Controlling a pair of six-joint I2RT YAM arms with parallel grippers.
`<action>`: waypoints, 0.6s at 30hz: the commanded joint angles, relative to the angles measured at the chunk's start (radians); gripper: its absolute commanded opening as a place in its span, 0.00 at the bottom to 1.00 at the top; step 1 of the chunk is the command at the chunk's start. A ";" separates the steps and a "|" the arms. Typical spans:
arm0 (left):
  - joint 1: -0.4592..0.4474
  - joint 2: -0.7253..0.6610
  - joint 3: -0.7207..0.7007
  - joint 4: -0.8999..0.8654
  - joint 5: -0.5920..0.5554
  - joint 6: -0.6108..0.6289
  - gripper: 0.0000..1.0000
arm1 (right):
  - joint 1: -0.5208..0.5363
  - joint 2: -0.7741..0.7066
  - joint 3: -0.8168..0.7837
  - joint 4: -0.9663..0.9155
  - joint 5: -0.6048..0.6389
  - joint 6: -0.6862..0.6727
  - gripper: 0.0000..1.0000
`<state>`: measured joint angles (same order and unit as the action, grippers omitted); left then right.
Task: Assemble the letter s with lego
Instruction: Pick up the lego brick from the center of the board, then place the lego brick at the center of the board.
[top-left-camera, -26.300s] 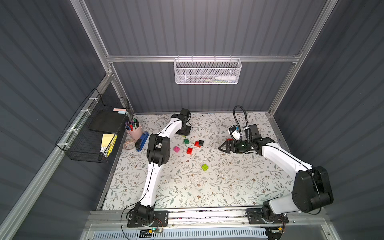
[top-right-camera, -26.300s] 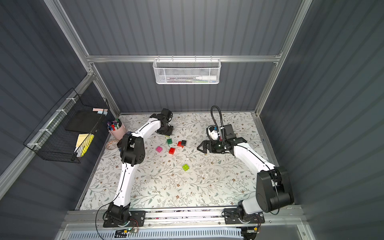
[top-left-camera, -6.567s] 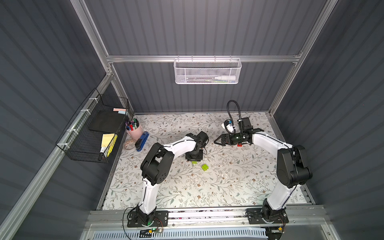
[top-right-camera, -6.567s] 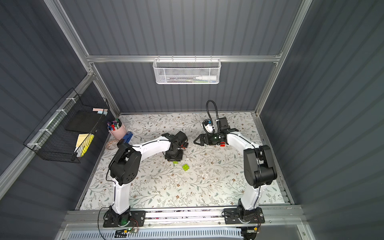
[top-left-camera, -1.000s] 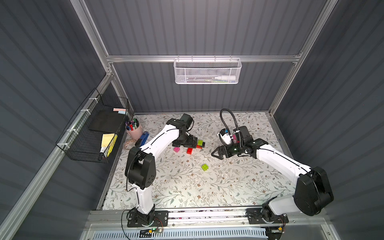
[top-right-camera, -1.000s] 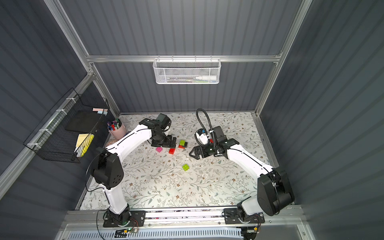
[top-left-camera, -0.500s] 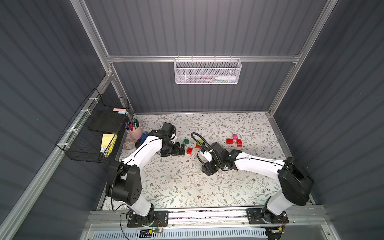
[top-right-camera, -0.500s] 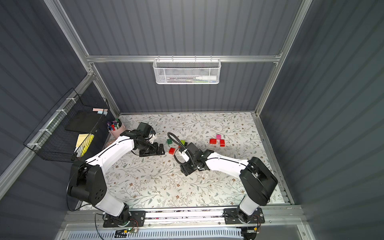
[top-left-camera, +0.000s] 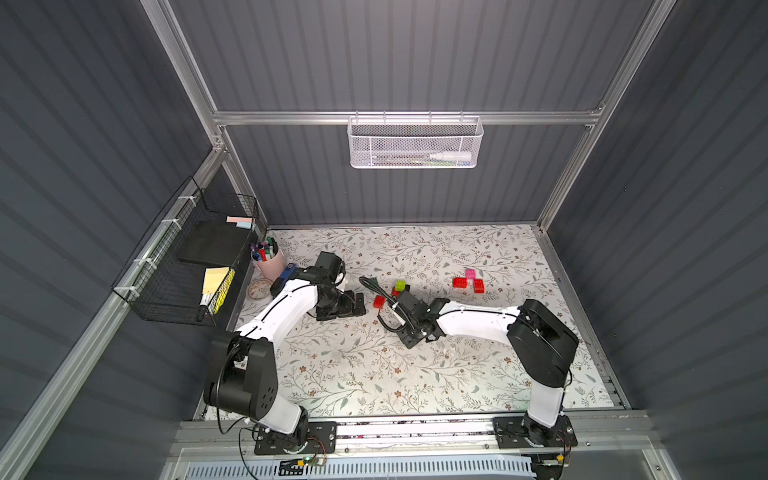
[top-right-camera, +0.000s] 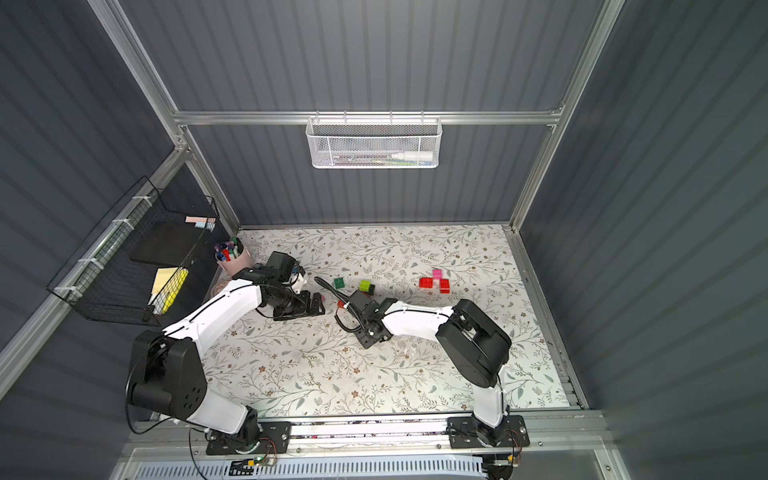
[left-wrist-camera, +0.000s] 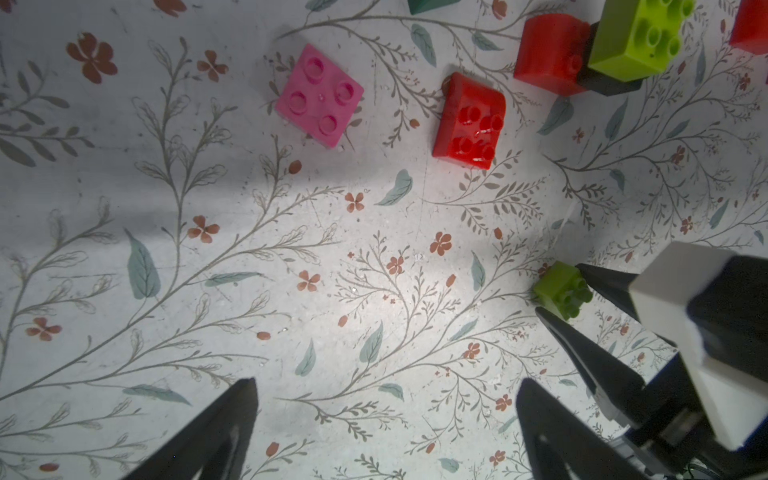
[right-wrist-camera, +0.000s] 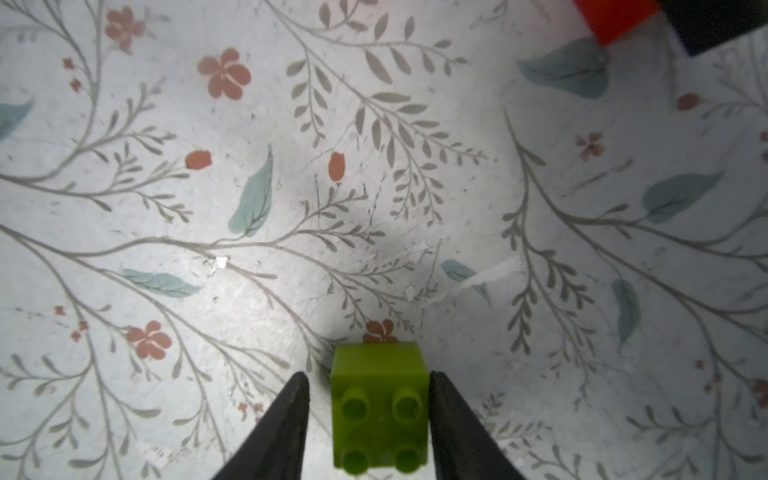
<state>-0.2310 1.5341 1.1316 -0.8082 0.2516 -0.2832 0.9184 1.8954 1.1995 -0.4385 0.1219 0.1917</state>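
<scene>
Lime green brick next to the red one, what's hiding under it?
A black brick sits under the lime green brick. Only its dark edge peeks out. The rest is covered, so I can't see its top or tell if the two are snapped together.

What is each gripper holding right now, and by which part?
Left gripper open, empty. Right gripper straddles the loose lime brick by two opposite sides; a firm grip cannot be told.
</scene>
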 joint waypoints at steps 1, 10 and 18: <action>0.011 -0.033 -0.013 -0.016 0.012 0.022 1.00 | 0.008 0.014 0.030 -0.066 0.039 -0.021 0.39; 0.028 -0.089 -0.053 -0.038 0.011 0.032 1.00 | -0.044 0.040 0.153 -0.106 -0.084 -0.349 0.21; 0.033 -0.108 -0.087 -0.034 0.043 0.035 0.99 | -0.124 0.119 0.256 -0.164 -0.287 -0.627 0.24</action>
<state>-0.2039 1.4425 1.0634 -0.8230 0.2638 -0.2714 0.8070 1.9720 1.4117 -0.5346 -0.0685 -0.2710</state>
